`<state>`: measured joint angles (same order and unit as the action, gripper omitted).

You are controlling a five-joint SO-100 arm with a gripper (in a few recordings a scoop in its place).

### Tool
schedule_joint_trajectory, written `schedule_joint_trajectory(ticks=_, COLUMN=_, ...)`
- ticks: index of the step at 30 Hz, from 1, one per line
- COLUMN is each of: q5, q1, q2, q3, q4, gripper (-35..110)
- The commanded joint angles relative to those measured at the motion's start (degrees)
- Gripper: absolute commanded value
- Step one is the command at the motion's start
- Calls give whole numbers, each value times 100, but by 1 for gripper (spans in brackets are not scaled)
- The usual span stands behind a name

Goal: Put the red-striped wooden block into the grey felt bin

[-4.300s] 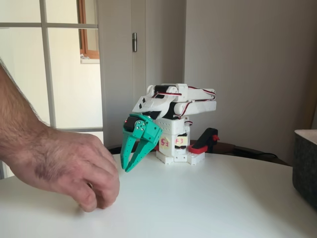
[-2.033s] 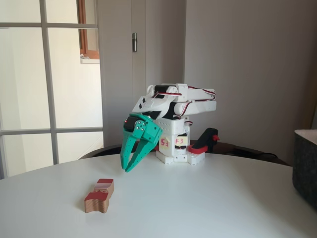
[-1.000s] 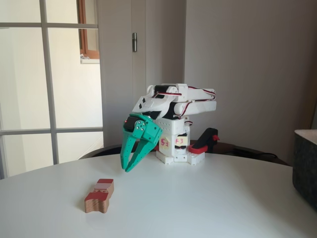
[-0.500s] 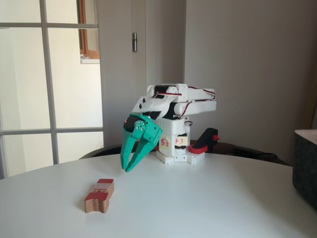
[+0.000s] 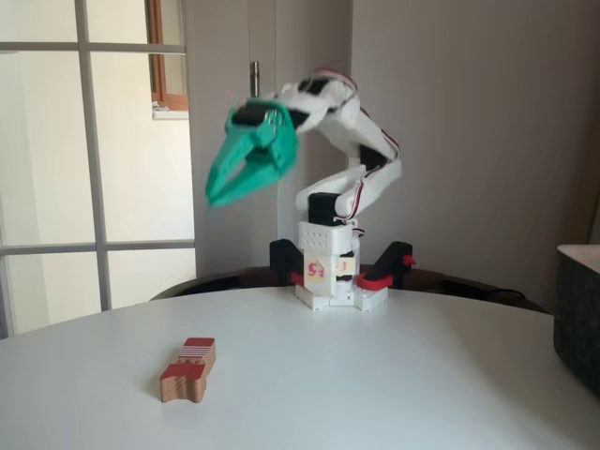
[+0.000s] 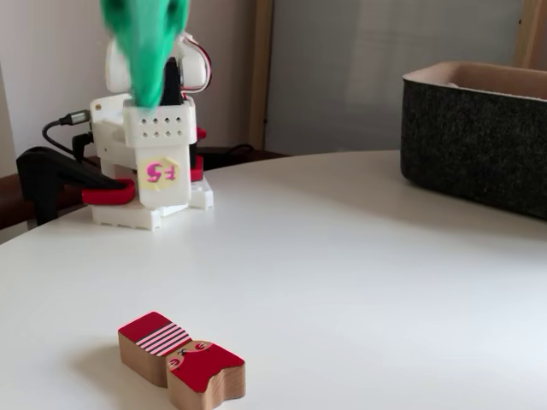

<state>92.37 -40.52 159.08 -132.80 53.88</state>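
Note:
The red-striped wooden block point(image 5: 190, 364) lies flat on the white table at front left; its red top is striped at one end point(image 6: 155, 334) and plain red at the other. My green gripper point(image 5: 217, 192) hangs high in the air above and behind the block, far from it, and is blurred by motion. In the other fixed view the gripper point(image 6: 147, 81) is a green smear in front of the arm's base. Nothing shows between its fingers. The grey felt bin point(image 5: 578, 314) stands at the right edge of the table, and its pale rim point(image 6: 479, 79) shows.
The arm's white base point(image 5: 330, 272) is clamped at the table's far edge with black and red clamps point(image 6: 60, 175). Bare white tabletop point(image 6: 359, 256) stretches between the block and the bin. A window and a door stand behind.
A person's hand set the block down and withdrew. In the last half second the arm has swung up from its folded rest pose, lifting the gripper high.

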Motion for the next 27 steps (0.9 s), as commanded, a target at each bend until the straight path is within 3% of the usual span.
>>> schedule_joint_trajectory(ticks=1, q5=-88, q1=158, q2=-1037, q3=1415, q4=35, gripper=1)
schedule_joint_trajectory(ticks=10, q5=-1661, q1=589, q2=-3920, q3=3498, q4=53, gripper=4)
schedule_joint_trajectory(ticks=17, q5=-3006, q1=721, q2=-5687, q3=3744, q4=536, gripper=7)
schedule_joint_trajectory(ticks=22, q5=-3771, q1=721, q2=-6161, q3=3797, q4=2188, gripper=10)
schedule_joint_trajectory(ticks=27, q5=-3814, q1=554, q2=-6407, q3=3955, q4=3841, gripper=14)
